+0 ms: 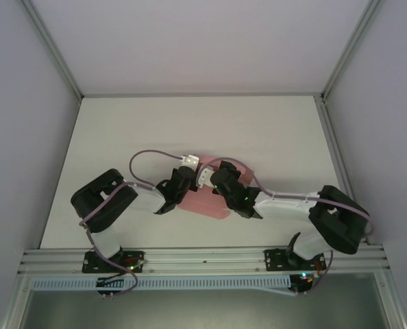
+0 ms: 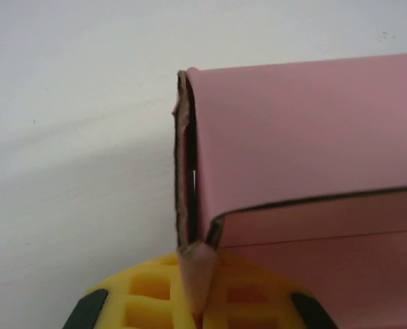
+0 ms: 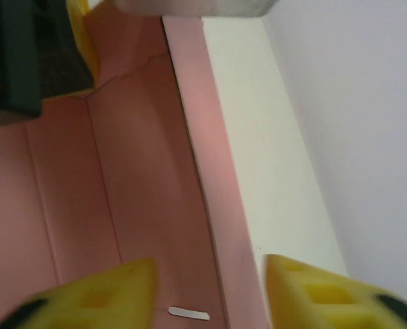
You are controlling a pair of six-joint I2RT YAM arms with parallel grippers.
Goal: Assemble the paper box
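White table (image 1: 272,130), grey enclosure walls (image 1: 25,103), aluminium rail (image 1: 203,257) along the near edge.

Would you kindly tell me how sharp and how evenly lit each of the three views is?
Top external: even, soft light, no glare, the paper box faintly hazy. Left wrist: box edge crisp, the left gripper at the bottom soft, table slightly washed out. Right wrist: box edges fairly sharp, the right gripper blurred.

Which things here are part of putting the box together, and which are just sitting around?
Part of the job:
paper box
left tool, pinching a flap
right tool, open over the card edge

Just there:
table
purple cable
metal rail
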